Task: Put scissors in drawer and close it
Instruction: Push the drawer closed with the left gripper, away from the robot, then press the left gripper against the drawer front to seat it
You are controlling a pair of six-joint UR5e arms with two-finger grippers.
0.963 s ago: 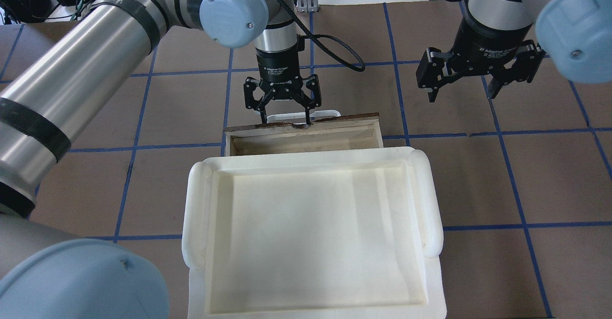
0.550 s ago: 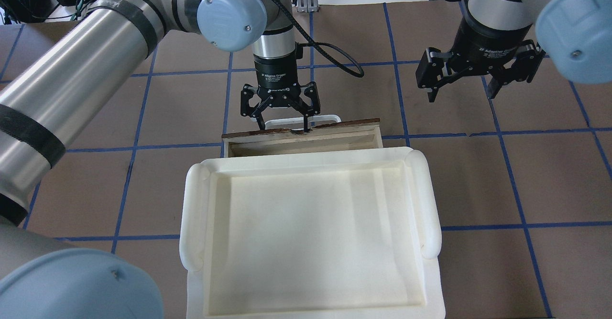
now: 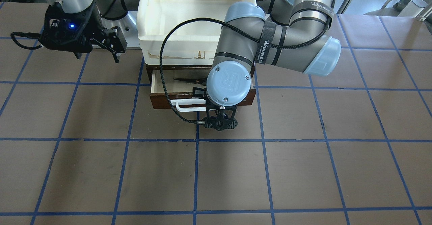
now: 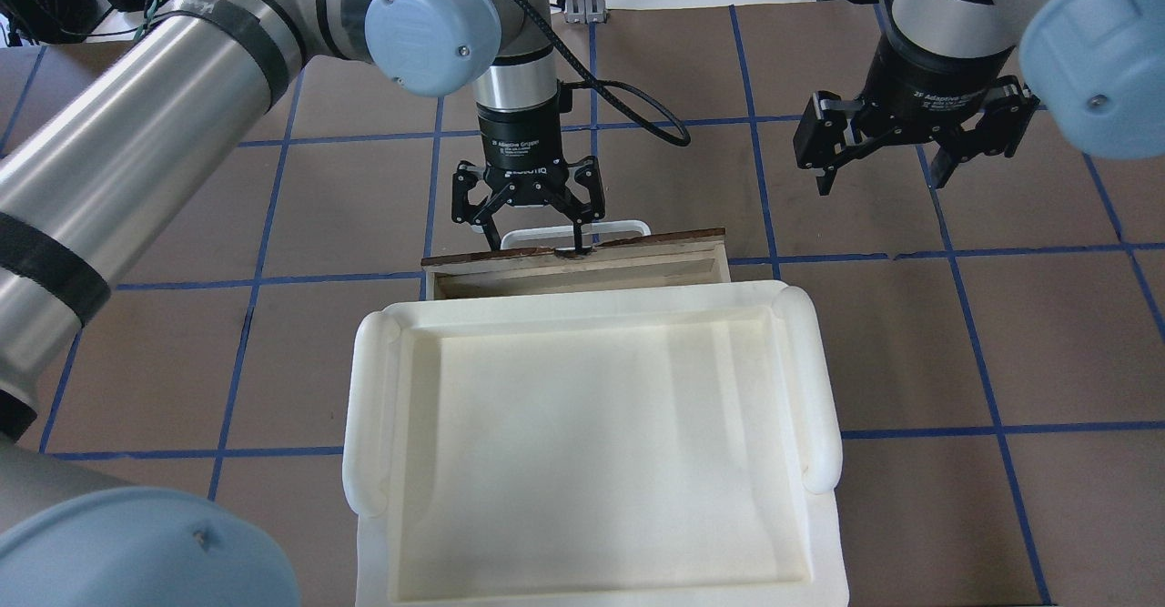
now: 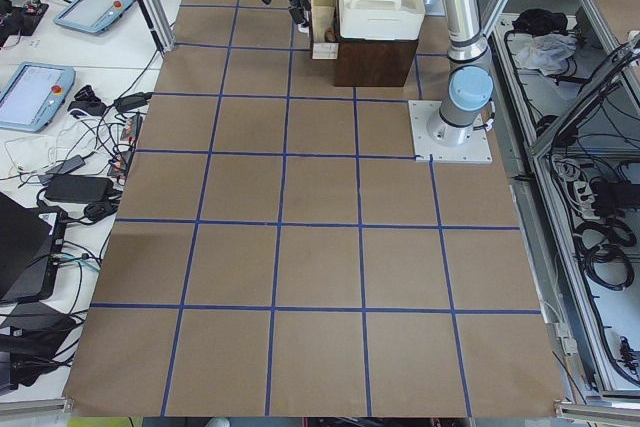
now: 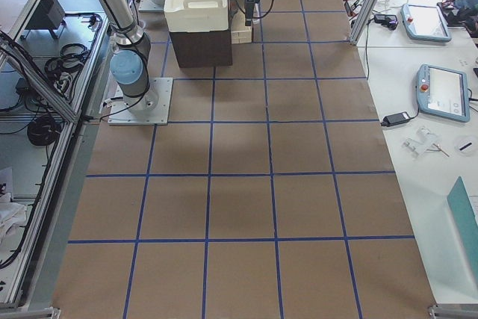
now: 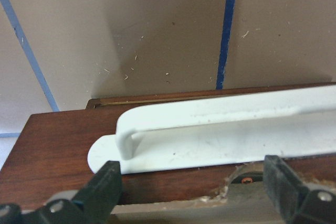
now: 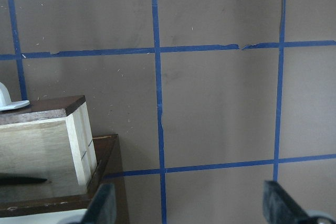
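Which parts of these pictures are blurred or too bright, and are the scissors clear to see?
Left wrist view: the fingers of the left gripper are near the lens and soft; the handle is sharper. Overhead view: the tray is very bright, with little detail inside. Front-facing view: the scissors show dark in the drawer, partly hidden by the left arm.

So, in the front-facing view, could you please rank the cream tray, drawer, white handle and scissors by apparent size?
1. cream tray
2. drawer
3. white handle and scissors: alike, each partly hidden by the left arm, so unranked.
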